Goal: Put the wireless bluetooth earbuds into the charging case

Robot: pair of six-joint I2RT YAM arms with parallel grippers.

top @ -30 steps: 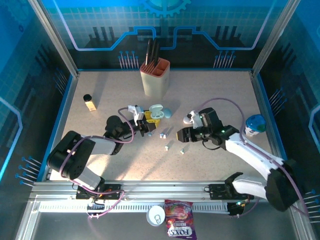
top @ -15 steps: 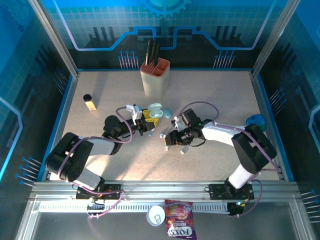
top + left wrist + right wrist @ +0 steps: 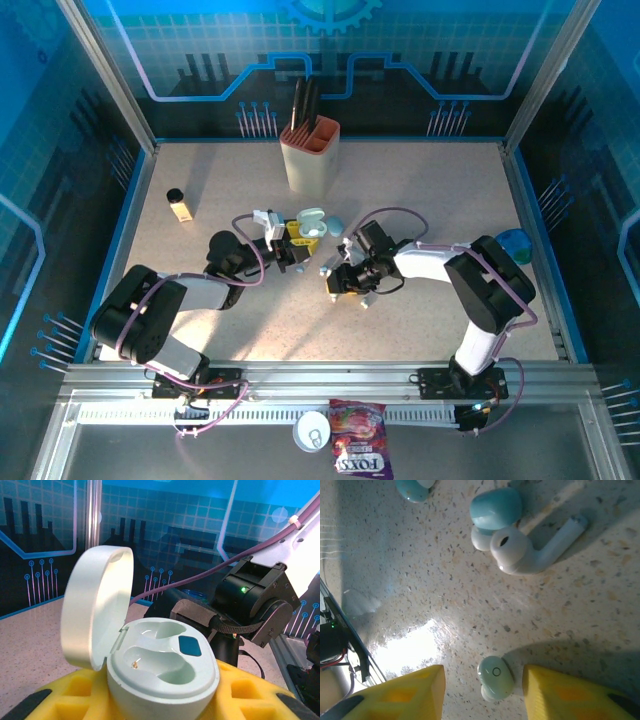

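Wireless bluetooth earbuds (image 3: 530, 550), several loose bits; one open case (image 3: 162, 672).

We see a speckled beige table (image 3: 430, 180) beneath the jaws, blue circuit-patterned walls (image 3: 420, 40) beyond them, and bright glare (image 3: 415, 647) just beside.

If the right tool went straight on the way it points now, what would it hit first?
Probably the pale teal earbud lying on the table between the open fingers of the right tool; depth is unclear.
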